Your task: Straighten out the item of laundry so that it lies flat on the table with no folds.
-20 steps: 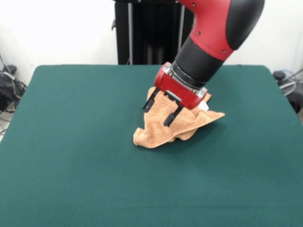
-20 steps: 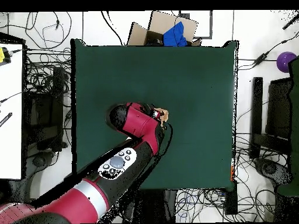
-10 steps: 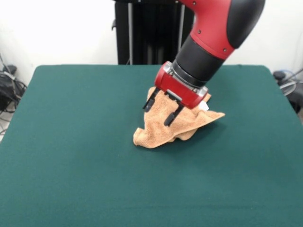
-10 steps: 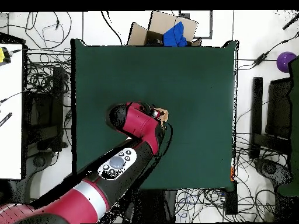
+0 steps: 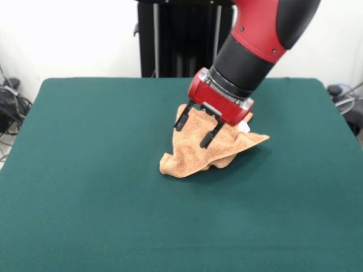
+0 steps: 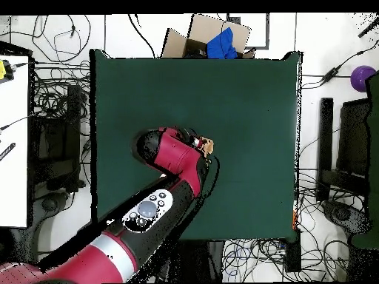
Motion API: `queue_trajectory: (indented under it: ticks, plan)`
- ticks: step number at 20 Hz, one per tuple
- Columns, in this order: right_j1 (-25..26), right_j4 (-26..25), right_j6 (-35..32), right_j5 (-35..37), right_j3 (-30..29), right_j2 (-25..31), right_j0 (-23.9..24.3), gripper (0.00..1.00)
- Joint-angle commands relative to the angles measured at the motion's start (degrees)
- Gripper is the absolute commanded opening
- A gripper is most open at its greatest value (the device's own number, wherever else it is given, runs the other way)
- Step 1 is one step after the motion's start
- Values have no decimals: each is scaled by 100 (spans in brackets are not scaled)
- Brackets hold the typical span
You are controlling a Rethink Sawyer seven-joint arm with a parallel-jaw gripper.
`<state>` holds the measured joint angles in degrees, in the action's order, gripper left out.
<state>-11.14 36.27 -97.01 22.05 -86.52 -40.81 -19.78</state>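
The item of laundry [image 5: 195, 153], an orange-tan towel, lies crumpled in a bunched heap near the middle of the dark green table [image 5: 85, 187]. A small white tag shows at its right side by the arm. My gripper [image 5: 194, 132] hangs just above the heap's top, tilted, open, with its two black fingers apart and nothing between them. In the overhead view the red arm covers nearly all of the towel; only a small tan bit [image 6: 209, 146] shows at the gripper end.
Cables, a cardboard box [image 6: 194, 35] with blue cloth and other gear lie on the floor round the table [image 6: 244, 96]. A white desk edge [image 6: 13, 133] stands to the left in the overhead view.
The gripper has risen slightly and shifted a little to the right above the towel. The towel's shape has not changed.
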Motion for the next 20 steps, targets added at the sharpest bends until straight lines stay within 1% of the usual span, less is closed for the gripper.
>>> queue_trajectory:
  ticks: [1, 4, 11, 20]
  plan:
    - [-108, 216, -1540, 730, 84, 1092, 133, 100]
    - [-82, 238, -1585, 697, 99, 1124, 118, 100]
    - [-115, 320, -1446, 300, -46, 1485, 266, 100]
    - [-79, 208, -1302, -193, -154, 1772, 461, 100]
